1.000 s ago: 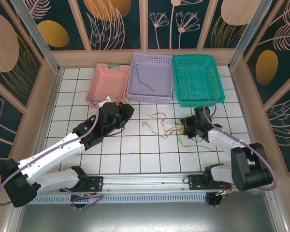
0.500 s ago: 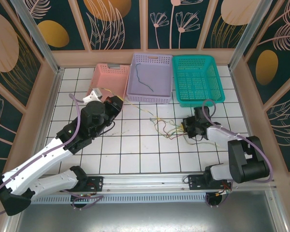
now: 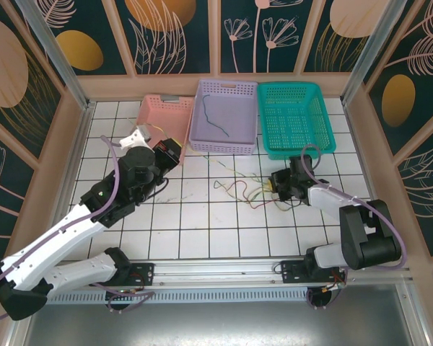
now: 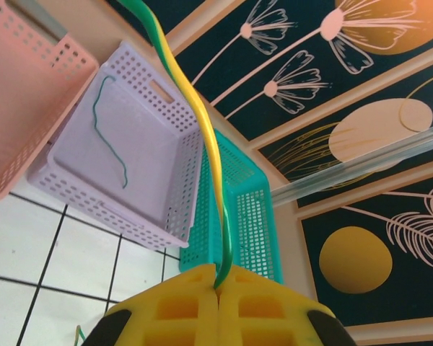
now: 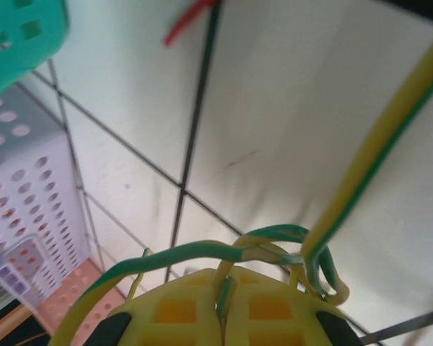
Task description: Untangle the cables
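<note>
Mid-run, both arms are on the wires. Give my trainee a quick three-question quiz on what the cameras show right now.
1. True or false: the left gripper is shut on a yellow-green cable.
2. A dark cable lies alone in which basket? A pink, B lilac, C teal.
3. Fill in: the tangle on the tiles lies nearer the ____ gripper.
Key: 1 true. 2 B, the lilac basket. 3 right; the right gripper is shut on yellow-green cable too.
</note>
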`<act>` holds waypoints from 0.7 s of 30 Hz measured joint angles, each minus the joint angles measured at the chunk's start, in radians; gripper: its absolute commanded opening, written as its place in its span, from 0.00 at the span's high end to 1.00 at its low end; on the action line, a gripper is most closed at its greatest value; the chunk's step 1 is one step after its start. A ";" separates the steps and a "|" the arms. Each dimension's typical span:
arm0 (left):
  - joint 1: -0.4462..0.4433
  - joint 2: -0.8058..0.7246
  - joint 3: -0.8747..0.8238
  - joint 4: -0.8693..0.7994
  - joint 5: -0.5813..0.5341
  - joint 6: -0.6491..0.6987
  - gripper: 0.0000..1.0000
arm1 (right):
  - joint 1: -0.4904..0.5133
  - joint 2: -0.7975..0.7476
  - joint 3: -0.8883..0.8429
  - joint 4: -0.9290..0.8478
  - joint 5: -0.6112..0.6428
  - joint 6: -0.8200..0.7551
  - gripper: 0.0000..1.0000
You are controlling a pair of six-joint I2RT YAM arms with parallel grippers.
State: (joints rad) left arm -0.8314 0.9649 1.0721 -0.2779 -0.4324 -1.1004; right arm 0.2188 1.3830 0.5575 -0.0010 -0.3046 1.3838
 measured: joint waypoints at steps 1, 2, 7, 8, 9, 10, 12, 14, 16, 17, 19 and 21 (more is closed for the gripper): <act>0.000 0.003 0.016 -0.008 -0.006 0.017 1.00 | 0.000 0.000 0.005 0.006 -0.007 0.000 1.00; 0.000 0.006 0.032 -0.017 -0.016 0.035 1.00 | 0.000 0.001 0.010 0.015 -0.014 0.000 1.00; -0.001 0.022 0.084 -0.039 -0.046 0.116 1.00 | 0.000 0.005 0.029 0.052 -0.046 -0.014 1.00; -0.001 0.024 0.086 -0.039 -0.047 0.123 1.00 | 0.000 0.010 0.032 0.056 -0.047 -0.018 0.98; -0.001 0.026 0.086 -0.039 -0.047 0.127 1.00 | 0.000 0.016 0.034 0.058 -0.047 -0.018 0.96; -0.001 0.029 0.086 -0.039 -0.043 0.127 1.00 | 0.000 0.022 0.035 0.058 -0.047 -0.018 0.95; -0.001 0.035 0.084 -0.036 -0.025 0.111 1.00 | 0.000 0.037 0.036 0.058 -0.051 -0.019 0.90; -0.001 0.037 0.069 -0.010 -0.002 0.085 1.00 | 0.000 0.050 0.036 0.053 -0.045 -0.025 0.84; 0.006 0.036 0.059 0.042 -0.001 0.058 1.00 | -0.013 0.066 0.033 0.023 -0.003 -0.028 0.84; 0.013 0.034 0.059 0.084 -0.009 0.050 1.00 | -0.024 0.076 0.027 0.000 0.032 -0.034 0.83; 0.024 0.017 0.059 0.154 -0.026 0.040 1.00 | -0.045 0.085 0.020 -0.014 0.051 -0.037 0.80; 0.029 -0.006 0.063 0.203 -0.046 0.040 1.00 | -0.047 0.084 0.022 -0.014 0.072 -0.041 0.78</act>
State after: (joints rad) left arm -0.8028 0.9585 1.1347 -0.0750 -0.4782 -1.0607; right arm 0.1719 1.4673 0.5797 -0.0147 -0.2329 1.3430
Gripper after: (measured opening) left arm 0.055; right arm 0.206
